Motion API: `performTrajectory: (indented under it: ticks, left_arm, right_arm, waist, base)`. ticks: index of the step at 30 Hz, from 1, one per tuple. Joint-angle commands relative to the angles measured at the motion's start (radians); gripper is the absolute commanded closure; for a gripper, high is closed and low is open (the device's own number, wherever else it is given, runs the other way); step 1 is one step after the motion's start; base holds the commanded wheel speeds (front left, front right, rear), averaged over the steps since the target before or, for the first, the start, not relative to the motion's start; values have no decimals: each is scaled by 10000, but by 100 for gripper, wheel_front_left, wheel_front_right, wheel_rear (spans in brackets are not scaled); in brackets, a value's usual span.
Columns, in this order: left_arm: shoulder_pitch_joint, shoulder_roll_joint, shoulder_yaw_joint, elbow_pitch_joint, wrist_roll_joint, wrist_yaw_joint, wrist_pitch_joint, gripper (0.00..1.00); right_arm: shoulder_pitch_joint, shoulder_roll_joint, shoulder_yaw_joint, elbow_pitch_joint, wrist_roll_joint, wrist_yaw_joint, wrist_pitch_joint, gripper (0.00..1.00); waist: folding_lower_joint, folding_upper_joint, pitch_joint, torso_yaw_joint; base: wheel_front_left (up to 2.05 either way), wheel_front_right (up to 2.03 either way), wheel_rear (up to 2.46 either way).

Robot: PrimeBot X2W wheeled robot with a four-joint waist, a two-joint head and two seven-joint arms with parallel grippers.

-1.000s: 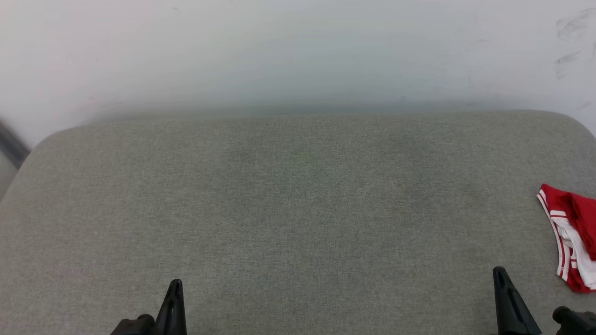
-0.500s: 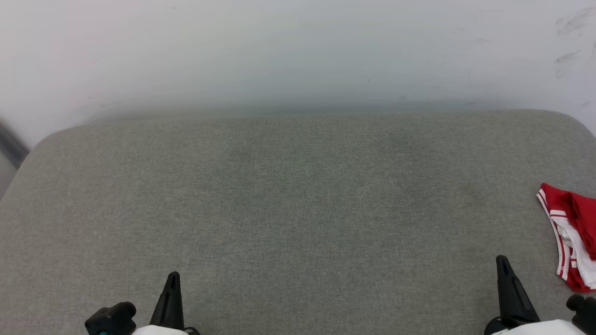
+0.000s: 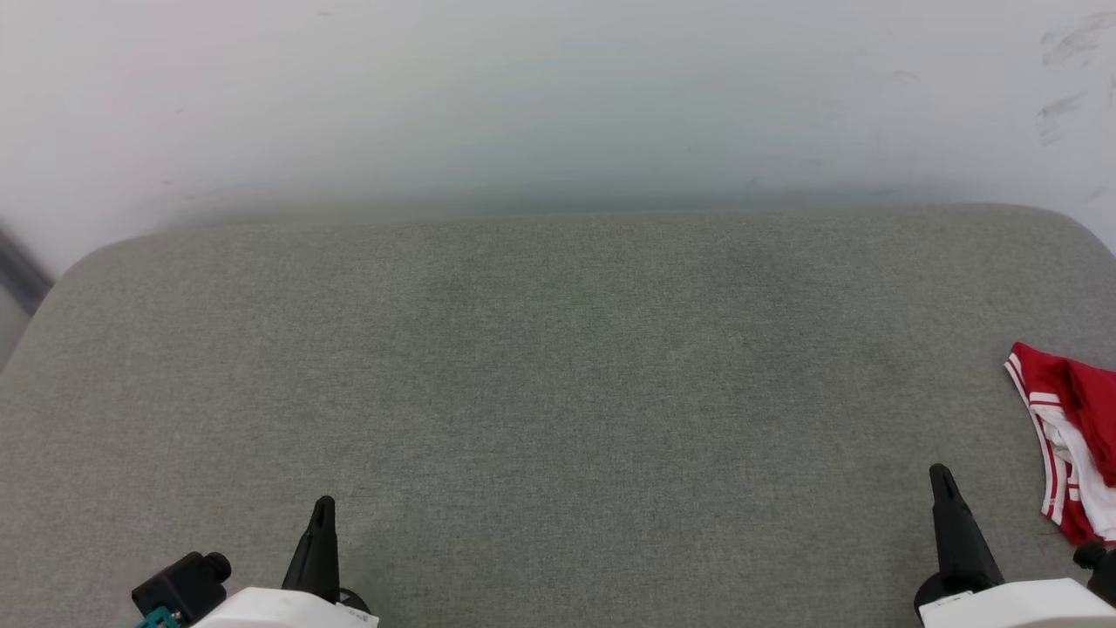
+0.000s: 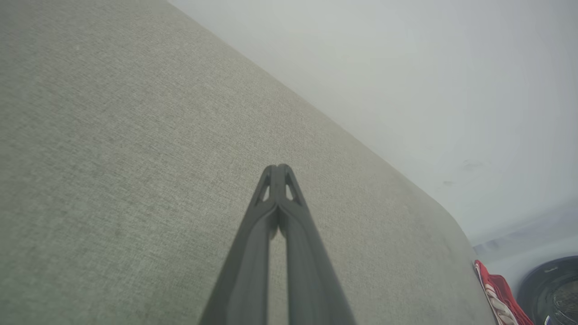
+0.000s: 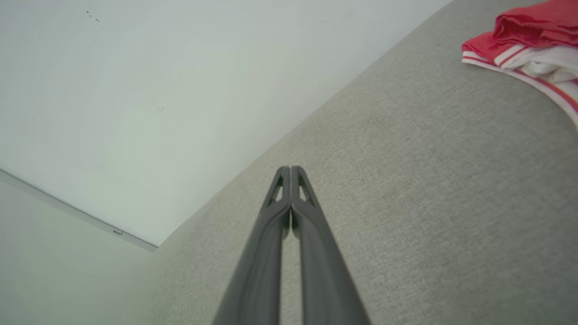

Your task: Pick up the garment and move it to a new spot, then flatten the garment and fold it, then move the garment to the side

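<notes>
Robot at the start of a folding job: the red-and-white garment (image 3: pixel 1068 436) lies bunched at the far right edge of the grey fabric-covered worktop (image 3: pixel 558 366). The head view's frame cuts it off in part, and its striped trim faces the middle of the surface. The right claw (image 3: pixel 940 478) hangs at the lower right, its two dark fingers pressed together and holding nothing. The garment sits near it on its right side, level with the fingertips and reaching a little beyond them, not touching. In the right wrist view the heap of red and white cloth lies at the upper right corner, off the line of the closed fingers. The left claw (image 3: pixel 323 510), likewise pinched tight and empty, points forward at the lower left, well apart from the garment across the width of the worktop. Its wrist view catches a sliver of red cloth at the surface's far corner. A pale wall (image 3: pixel 558 96) rises behind the worktop.
</notes>
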Motion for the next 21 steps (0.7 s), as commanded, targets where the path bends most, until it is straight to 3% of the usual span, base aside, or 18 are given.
performTrajectory:
  ticks: [1, 21]
  left_arm:
    - [-291, 80, 79, -83, -332, -72, 64, 100]
    - [-814, 70, 381, 286, -3018, -467, 646, 100]
  right_arm:
    - [-289, -97, -5, -42, 329, -2, 51, 100]
    - [-782, -125, -74, 277, 2846, -2, 653, 100]
  waist:
    - [-1, -1, 1, -1]
    - [-1, -1, 23, -28]
  base:
    - [0, 0, 0]
    - [0, 0, 0]
